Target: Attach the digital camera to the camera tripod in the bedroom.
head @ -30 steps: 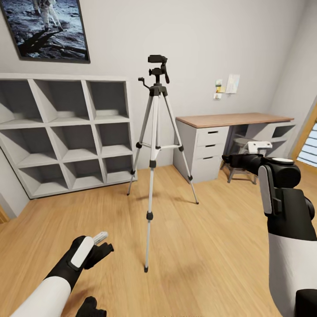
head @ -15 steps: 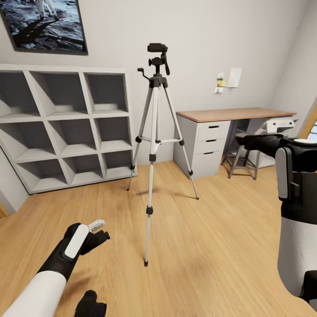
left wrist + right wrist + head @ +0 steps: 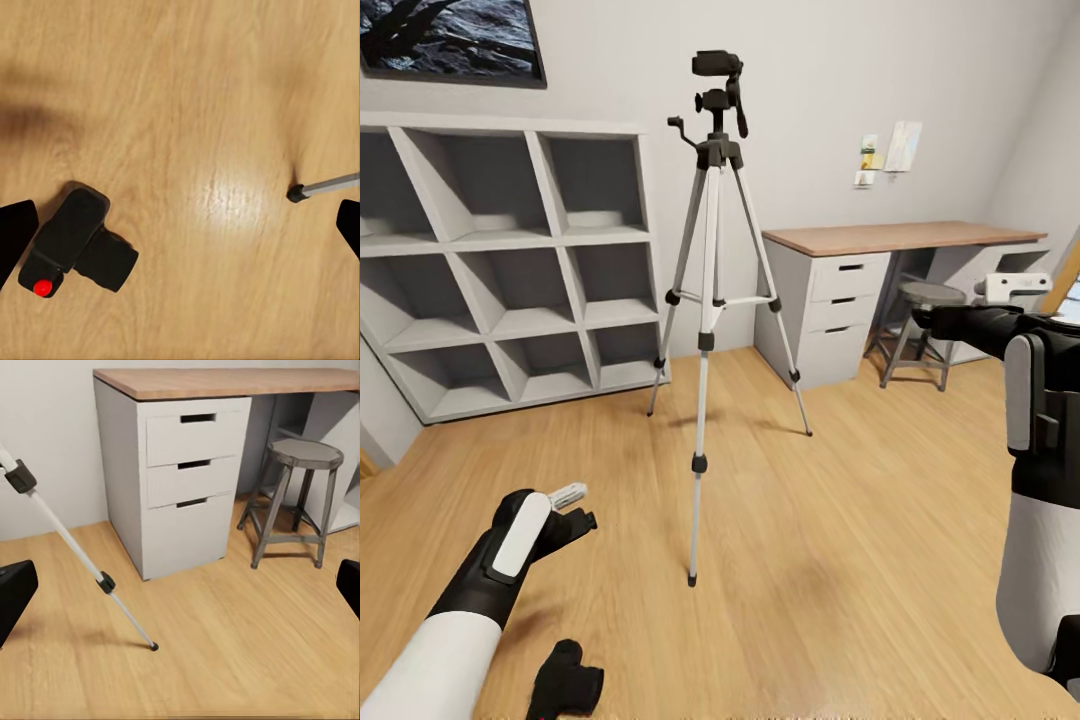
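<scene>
The digital camera (image 3: 75, 241) lies on the wood-plank floor (image 3: 840, 560) directly under the left hand (image 3: 180, 229), whose fingers are spread wide and hold nothing. The camera sits off toward one fingertip, so the step in hand is probably the pickup. The hand should first centre over the black body, then come down and close across the body rather than the protruding lens, staying clear of the tripod's near foot (image 3: 297, 194). The camera tripod (image 3: 710, 300) stands upright just ahead. The right hand (image 3: 975, 318) is raised, open and empty. Beyond it are the drawer counter (image 3: 880, 240), a stool (image 3: 300, 495) and cube shelving (image 3: 510, 270). The camera shows a red dot (image 3: 43, 286); no brand or writing is readable anywhere.
</scene>
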{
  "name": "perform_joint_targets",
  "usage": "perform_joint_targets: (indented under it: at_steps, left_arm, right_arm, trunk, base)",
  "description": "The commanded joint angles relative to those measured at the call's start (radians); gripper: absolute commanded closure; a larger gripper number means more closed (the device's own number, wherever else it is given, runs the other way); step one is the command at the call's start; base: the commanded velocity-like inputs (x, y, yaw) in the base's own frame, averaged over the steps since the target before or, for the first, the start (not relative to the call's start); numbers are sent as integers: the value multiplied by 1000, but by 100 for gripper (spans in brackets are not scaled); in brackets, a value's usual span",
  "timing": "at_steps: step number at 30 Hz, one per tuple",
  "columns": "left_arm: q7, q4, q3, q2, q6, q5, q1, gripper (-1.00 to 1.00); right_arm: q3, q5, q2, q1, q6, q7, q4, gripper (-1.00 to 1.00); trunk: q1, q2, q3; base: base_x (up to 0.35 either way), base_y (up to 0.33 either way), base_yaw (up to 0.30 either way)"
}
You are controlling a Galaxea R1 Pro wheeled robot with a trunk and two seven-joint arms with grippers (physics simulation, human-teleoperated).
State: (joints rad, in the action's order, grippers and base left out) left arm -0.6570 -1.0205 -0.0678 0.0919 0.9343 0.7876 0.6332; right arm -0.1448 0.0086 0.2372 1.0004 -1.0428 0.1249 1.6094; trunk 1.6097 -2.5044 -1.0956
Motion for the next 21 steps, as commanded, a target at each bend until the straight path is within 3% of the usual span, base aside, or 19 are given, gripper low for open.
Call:
perform_joint_targets:
  at_steps: [1, 21]
  left_arm:
    - [-11, -3, 0, 0, 3, 11, 0, -100]
    - [-10, 15, 0, 1, 4, 11, 0, -100]
  right_arm:
    - [-7, 2, 0, 0, -4, 5, 1, -100]
    - [-28, 4, -9, -22, -4, 6, 1, -100]
  trunk:
    - [0, -1, -5]
    - [9, -5, -82]
  base:
    - [0, 0, 0]
    - [0, 0, 0]
